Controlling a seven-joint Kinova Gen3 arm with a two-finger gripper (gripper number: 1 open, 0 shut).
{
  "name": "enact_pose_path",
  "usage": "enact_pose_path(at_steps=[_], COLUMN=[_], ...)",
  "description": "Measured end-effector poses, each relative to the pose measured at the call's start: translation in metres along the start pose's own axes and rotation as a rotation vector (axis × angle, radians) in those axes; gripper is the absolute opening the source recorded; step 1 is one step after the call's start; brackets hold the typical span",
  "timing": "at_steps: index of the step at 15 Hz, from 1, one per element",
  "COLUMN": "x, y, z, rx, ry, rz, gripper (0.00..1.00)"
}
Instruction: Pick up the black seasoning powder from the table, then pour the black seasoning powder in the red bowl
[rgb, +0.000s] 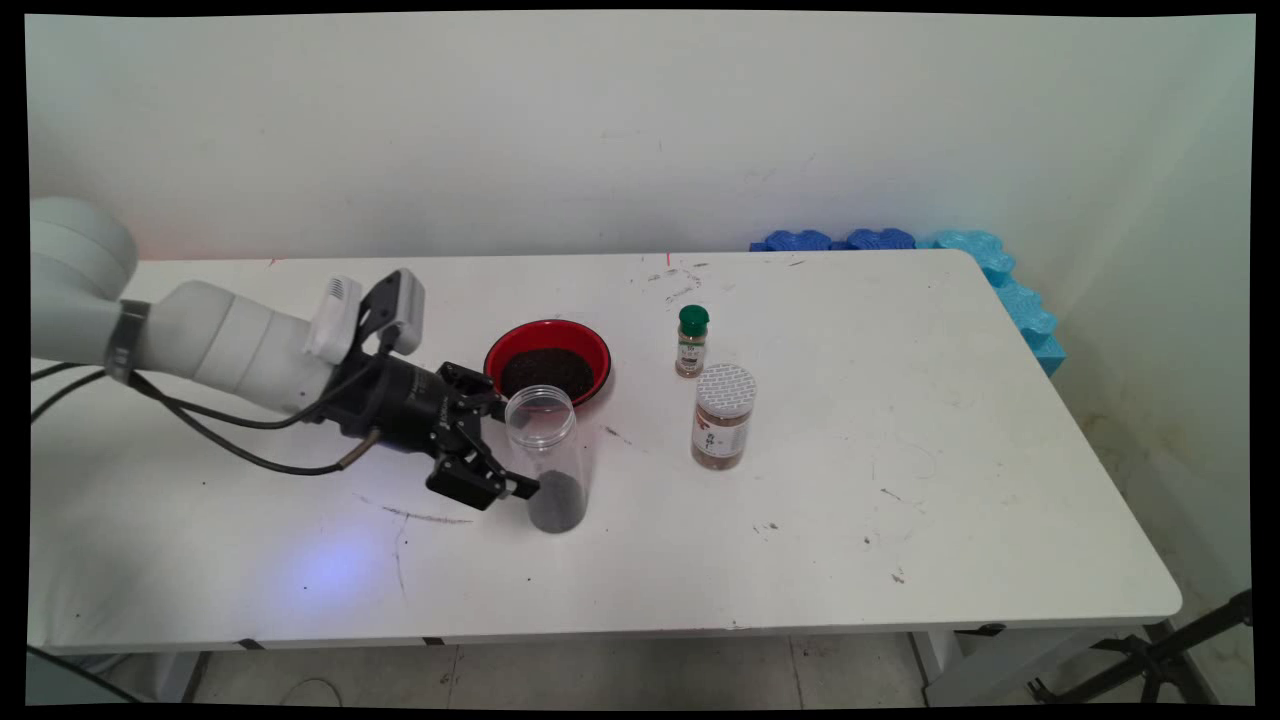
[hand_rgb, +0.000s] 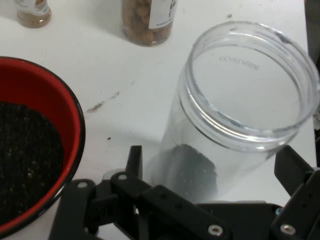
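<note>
Beside the red bowl (rgb: 547, 362), the tool (rgb: 508, 448) stands spread around the clear jar (rgb: 546, 458).

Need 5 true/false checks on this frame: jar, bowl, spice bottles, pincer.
1. The clear jar stands upright with no lid on. True.
2. The jar is full to the brim. False: only a dark layer lies at its bottom.
3. The pincer has a finger on each side of the jar's upper part. True.
4. The red bowl is empty. False: dark grains fill it.
5. The green-capped bottle lies on its side. False: it stands upright, behind the white-lidded spice jar.
</note>
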Motion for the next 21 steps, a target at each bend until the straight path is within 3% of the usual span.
enact_pose_path(at_steps=[5,6,13,21], x=[0.001,0.002,0.011,0.039], y=[-0.003,-0.003,-0.004,-0.007], z=[0.013,0.015,0.010,-0.029], rx=[0.003,0.003,-0.020,-0.077], ry=[-0.002,-0.001,0.040,0.120], rz=[-0.002,-0.003,-0.001,-0.012], gripper=[1.00,0.00,0.00,0.00])
